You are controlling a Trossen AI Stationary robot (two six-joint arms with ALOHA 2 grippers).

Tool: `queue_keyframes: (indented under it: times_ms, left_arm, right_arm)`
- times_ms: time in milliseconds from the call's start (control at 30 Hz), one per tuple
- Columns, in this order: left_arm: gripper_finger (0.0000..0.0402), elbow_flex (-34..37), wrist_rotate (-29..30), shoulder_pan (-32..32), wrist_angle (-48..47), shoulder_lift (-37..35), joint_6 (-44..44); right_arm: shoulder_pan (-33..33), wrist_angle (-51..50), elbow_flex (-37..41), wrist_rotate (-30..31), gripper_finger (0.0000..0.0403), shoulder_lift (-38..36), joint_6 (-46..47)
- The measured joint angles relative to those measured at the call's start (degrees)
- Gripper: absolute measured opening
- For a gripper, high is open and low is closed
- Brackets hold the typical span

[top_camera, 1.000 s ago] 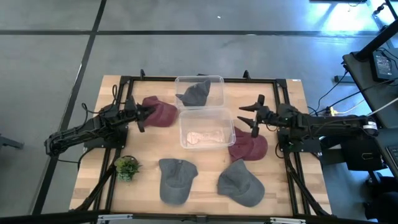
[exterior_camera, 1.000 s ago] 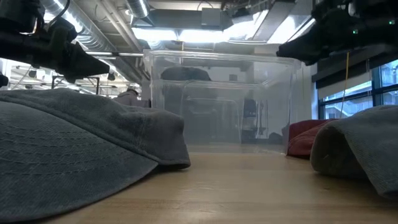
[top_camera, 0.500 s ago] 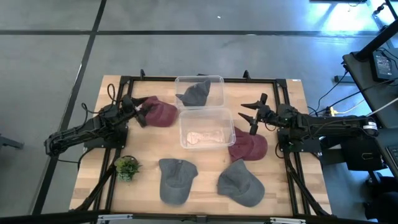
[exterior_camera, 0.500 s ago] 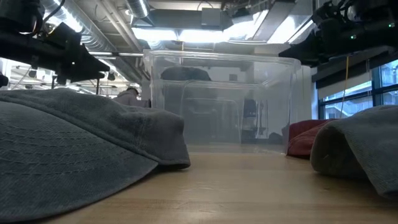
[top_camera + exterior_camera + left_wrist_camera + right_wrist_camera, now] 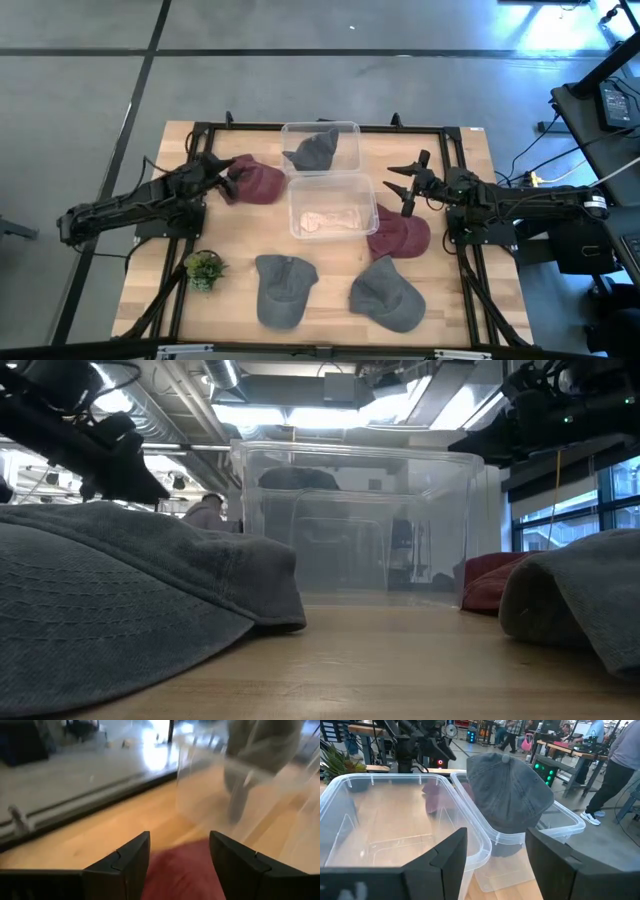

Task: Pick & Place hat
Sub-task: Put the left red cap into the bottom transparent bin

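A maroon hat (image 5: 260,183) lies on the table left of the two clear bins; it also shows in the left wrist view (image 5: 182,870). My left gripper (image 5: 222,172) is open at the hat's left edge, tipped down, with maroon cloth showing between its two fingers (image 5: 178,837). My right gripper (image 5: 403,187) is open and empty above the table, right of the near bin (image 5: 333,205). A second maroon hat (image 5: 400,236) lies just near of it. A grey hat (image 5: 312,150) sits in the far bin (image 5: 320,128). My left gripper stands with a finger (image 5: 125,862) on either side of the maroon hat's left part (image 5: 180,862), coming slanting down from the table's left. I cannot tell whether the fingers touch the cloth. The hat lies on the table.
Two grey hats (image 5: 285,288) (image 5: 387,295) lie near the table's front edge. A small green plant (image 5: 204,268) stands at the front left. The near bin holds a pale flat thing (image 5: 330,220). A black frame runs around the tabletop.
My left gripper has drawn a little toward the table's far left and tipped its fingers downward over the maroon hat's left edge. The hat has stayed on the table.
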State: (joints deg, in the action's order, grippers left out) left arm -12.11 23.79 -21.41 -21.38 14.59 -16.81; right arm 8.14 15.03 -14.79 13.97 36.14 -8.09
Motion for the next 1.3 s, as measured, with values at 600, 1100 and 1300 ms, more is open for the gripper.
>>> queue_keyframes:
  times_ms: [600, 1100, 1300]
  left_arm:
    - [0.0178, -7.2, 5.0, -1.5, -7.6, 26.9, -20.1]
    - [0.0225, -7.2, 3.0, -2.0, -6.5, 27.6, -19.5]
    - [0.0262, -7.2, 2.9, -2.0, -7.2, 27.7, -23.2]
  right_arm:
    - [0.0, -0.3, 0.0, 0.0, 0.02, 0.1, -1.3]
    - [0.0, -0.7, 0.0, 0.0, 0.02, 0.1, -1.2]
    - [0.0, -0.7, 0.0, 0.0, 0.02, 0.1, -1.2]
